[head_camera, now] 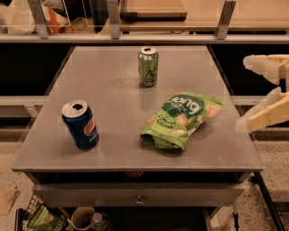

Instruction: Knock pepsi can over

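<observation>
Camera view has the pepsi can standing upright near the front left corner of the table, its opened silver top showing. It is well apart from the claw, on the far side of the table from it. The claw hangs off the table's right edge, just beyond the rim, with its two pale fingers spread wide and nothing between them.

Between the claw and the pepsi can lies a green snack bag, flat and crumpled, much nearer the claw than the can is. A green can stands upright farther back, up and to the left of the claw, well apart from the pepsi can.

We judge the reach has hardly begun. To do it well, we would carry the claw across above the bag rather than drag through it, then come in high on the pepsi can's side, near the rim, and push sideways so it tips instead of sliding. Pushing toward the middle of the table should keep it from rolling off the near edge. The green can is far enough off the line to be safe.

The table is a smooth grey metal top with a drawer under its front edge. Behind it runs a wooden counter with metal posts, and below we see speckled floor.
</observation>
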Tool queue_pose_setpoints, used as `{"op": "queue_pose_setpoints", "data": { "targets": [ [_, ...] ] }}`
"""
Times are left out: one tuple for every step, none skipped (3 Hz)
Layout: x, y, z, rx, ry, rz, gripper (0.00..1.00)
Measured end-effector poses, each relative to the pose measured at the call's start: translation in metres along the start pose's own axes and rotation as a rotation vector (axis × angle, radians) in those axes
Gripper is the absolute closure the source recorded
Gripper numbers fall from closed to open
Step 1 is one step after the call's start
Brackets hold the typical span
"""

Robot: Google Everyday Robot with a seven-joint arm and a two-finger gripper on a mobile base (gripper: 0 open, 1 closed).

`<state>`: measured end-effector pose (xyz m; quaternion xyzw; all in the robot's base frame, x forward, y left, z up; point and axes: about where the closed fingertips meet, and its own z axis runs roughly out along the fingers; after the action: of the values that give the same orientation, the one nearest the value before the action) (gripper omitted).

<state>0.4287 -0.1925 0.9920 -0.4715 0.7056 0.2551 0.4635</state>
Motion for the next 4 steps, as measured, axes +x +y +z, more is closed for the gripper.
{"op": "queue_pose_setpoints", "data": {
  "targets": [
    [0.000,0.000,0.000,0.000,0.000,0.000,0.00],
    [-0.012,0.013,0.007,-0.029,-0.024,-0.004,0.00],
    [-0.035,0.039,0.024,-0.039,-0.061,-0.011,0.00],
    [-0.059,0.068,0.047,-0.034,-0.078,-0.046,0.00]
  ]
}}
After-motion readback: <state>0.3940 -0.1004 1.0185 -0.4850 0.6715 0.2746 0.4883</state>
